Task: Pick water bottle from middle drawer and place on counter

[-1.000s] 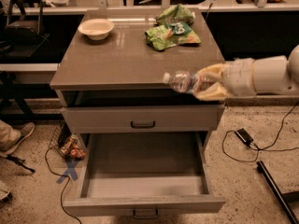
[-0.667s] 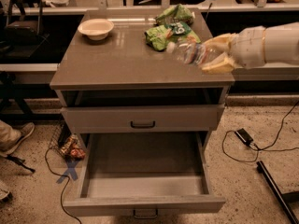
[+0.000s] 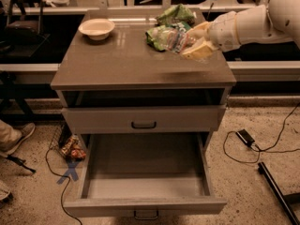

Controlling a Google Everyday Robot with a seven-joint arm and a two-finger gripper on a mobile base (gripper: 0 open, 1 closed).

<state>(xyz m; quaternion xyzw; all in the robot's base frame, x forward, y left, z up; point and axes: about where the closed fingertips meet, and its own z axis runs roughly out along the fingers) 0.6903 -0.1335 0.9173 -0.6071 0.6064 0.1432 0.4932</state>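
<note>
Clamping the bottle (image 3: 175, 39) between its two pale yellow fingers (image 3: 200, 50), the gripper (image 3: 191, 41) is hanging over the back right part of the counter (image 3: 126, 64). The jaws are pressing on the bottle from above and below, so they are standing only as far apart as the bottle is thick. The bottle is lying roughly level in that grasp and pointing left, away from the wrist. Its clear body and colourful label are showing against the green bags (image 3: 165, 28) just behind it. It is clear of the counter, but whether it is touching the bags cannot be told.

The white arm (image 3: 255, 25) is reaching in from the right edge, crossing above the counter's right rim. A pale bowl (image 3: 96, 28) is sitting upright at the back left corner, well apart from the gripper.

Under the counter a dark open slot is running across the cabinet's top. Below it a shut drawer (image 3: 108, 120) is showing a dark handle (image 3: 143, 124). The drawer beneath that one (image 3: 145, 205) is standing pulled far out toward the camera.

On the speckled floor a black cable (image 3: 234, 151) is looping to the right of the cabinet, and a blue tape cross (image 3: 70, 171) is lying to its left beside a small packet (image 3: 72, 149).
</note>
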